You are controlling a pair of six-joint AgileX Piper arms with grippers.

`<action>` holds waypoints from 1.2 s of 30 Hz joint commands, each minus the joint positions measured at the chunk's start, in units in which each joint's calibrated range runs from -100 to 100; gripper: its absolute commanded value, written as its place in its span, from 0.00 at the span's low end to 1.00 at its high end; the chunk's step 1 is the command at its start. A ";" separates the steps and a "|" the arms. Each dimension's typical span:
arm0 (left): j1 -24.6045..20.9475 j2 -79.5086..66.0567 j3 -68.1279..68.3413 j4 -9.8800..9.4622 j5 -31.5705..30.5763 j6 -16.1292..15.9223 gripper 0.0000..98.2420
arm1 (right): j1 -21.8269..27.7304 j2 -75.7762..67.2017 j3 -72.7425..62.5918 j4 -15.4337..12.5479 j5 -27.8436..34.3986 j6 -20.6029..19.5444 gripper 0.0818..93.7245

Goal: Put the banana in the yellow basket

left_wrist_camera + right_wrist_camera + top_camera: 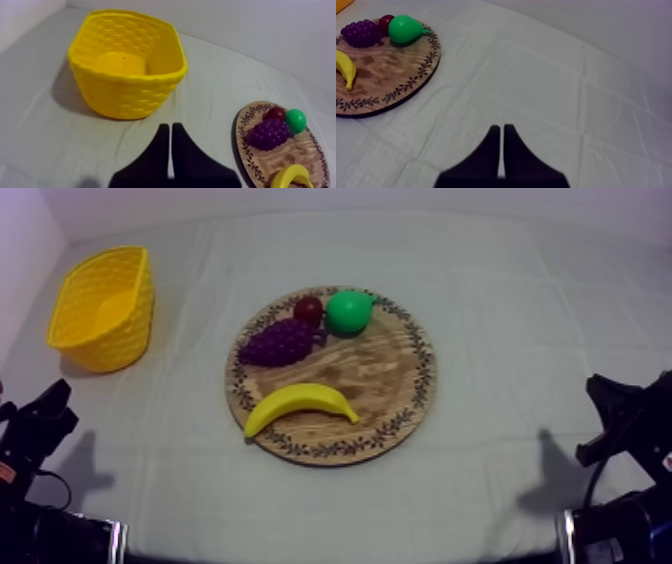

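Now the left fingers (161, 152) are pressed together with nothing in them, over the desk (500, 308), left of the board (390, 388). The basket (110, 338) stands left of the board and farther back, well apart from it. The banana (300, 403) lies on the board at its near edge, one tip just over the rim. Behind it, at the far edge, sit the grapes (278, 343), a small red fruit (308, 310) and a pear (348, 312), close together. The right fingers (493, 155) are pressed together too, holding nothing, right of the board.
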 commanded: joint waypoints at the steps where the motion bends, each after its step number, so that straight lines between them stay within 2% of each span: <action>1: -0.02 -0.04 0.02 0.09 0.25 -10.22 0.00 | -0.08 -0.04 -0.03 -0.02 0.02 0.02 0.00; 12: -0.02 -0.04 0.05 0.38 0.11 -13.63 0.00 | -0.08 -0.04 -0.03 -0.02 0.02 0.03 0.00; 22: -1.42 0.03 -0.12 0.53 0.17 -9.14 0.00 | -0.08 -0.04 -0.03 -0.02 0.02 0.02 0.00; 26: -1.09 2.71 -3.93 0.69 -1.89 -10.22 0.01 | -0.08 -0.04 -0.03 -0.02 0.02 0.02 0.00; 31: 1.06 11.99 -16.91 0.82 -2.83 -12.73 0.01 | -0.08 -0.04 -0.03 -0.02 0.02 0.02 0.00; 33: 3.56 17.56 -23.56 -0.51 -3.47 -13.23 0.01 | -0.08 -0.04 -0.03 -0.02 0.02 0.02 0.00; 36: 8.00 27.30 -34.64 -3.90 -3.62 -12.56 0.01 | -0.08 -0.04 -0.03 -0.02 0.02 0.02 0.00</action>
